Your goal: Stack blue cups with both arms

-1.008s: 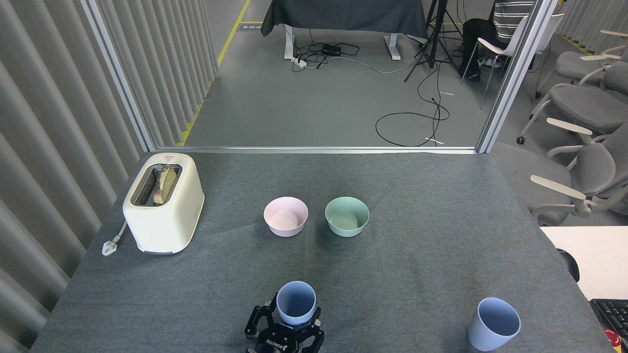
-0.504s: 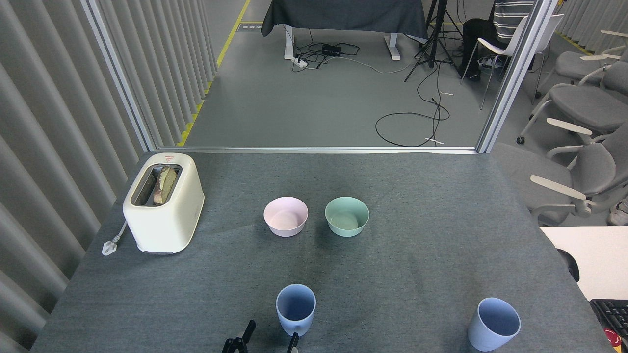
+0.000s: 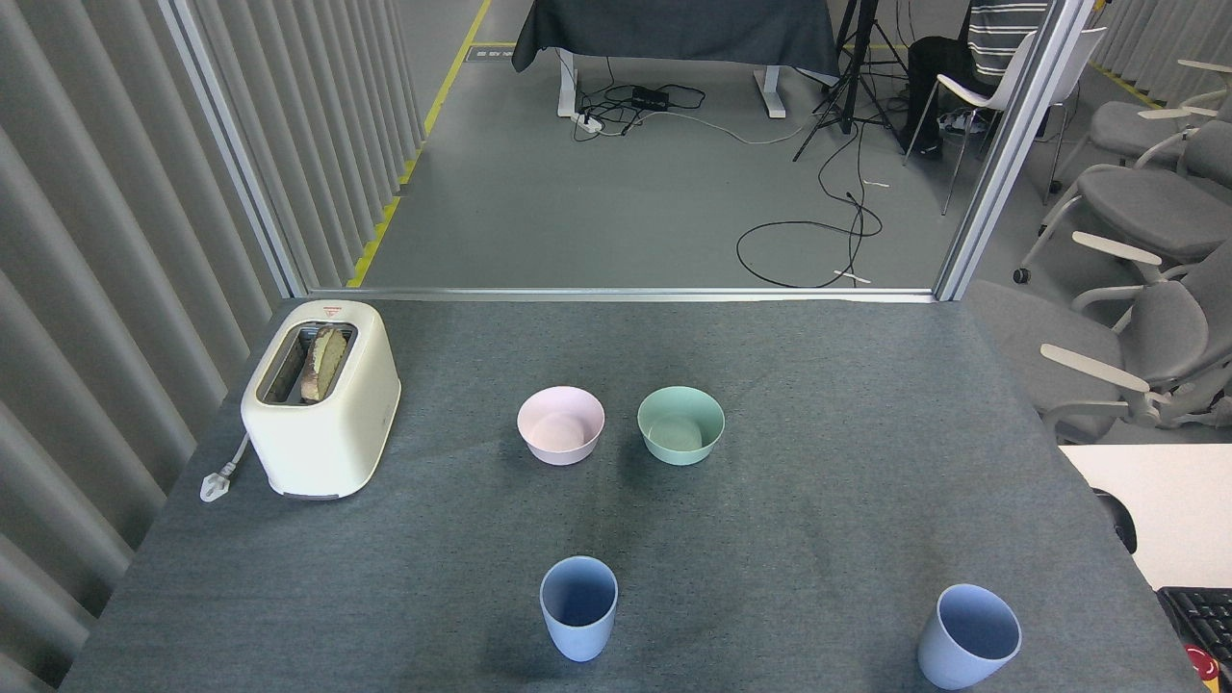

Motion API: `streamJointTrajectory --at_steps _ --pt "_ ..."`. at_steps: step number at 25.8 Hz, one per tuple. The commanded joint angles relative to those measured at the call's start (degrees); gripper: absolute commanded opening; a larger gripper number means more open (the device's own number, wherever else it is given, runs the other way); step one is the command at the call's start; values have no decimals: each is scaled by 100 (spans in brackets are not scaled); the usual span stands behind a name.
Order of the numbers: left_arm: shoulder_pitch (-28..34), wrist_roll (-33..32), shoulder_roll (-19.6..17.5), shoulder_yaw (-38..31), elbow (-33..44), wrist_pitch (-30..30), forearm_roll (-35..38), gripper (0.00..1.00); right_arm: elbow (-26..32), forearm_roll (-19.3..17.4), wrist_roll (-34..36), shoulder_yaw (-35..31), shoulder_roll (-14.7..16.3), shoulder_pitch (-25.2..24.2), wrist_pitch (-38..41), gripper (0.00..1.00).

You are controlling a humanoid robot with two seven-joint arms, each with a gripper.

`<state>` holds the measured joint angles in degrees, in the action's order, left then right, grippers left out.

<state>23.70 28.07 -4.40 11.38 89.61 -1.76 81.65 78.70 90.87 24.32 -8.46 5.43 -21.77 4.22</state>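
Two pale blue cups stand upright and apart on the grey table. One blue cup is near the front edge at the middle, with nothing touching it. The other blue cup stands at the front right, leaning slightly in this view. Neither of my arms nor either gripper shows in the head view.
A pink bowl and a mint-green bowl sit side by side at mid-table. A cream toaster with bread in its slot stands at the left, plug lying beside it. A white desk with a keyboard adjoins the right edge.
The gripper that held the middle blue cup opened, let go of it and drew back out of view below the frame. The cup stays standing on the table.
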Motion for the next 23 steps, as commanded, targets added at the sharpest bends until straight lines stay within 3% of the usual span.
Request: streamJointTrajectory --at_steps 1,11,17,23 --pt "20 -4 -8 -426 -110 0 -79 100 -215 10 -252 -42 37 402 0 100" --pt "20 -4 -8 -567 -216 -9 -114 100 -408 10 -402 -51 142 780 -9 100" --pt "20 -4 -8 -567 -216 -9 -123 100 -400 -52 -375 -77 125 736 -18 100" --pt "20 -4 1 -585 -225 -18 -123 100 -391 -52 -226 -552 81 683 -27 100"
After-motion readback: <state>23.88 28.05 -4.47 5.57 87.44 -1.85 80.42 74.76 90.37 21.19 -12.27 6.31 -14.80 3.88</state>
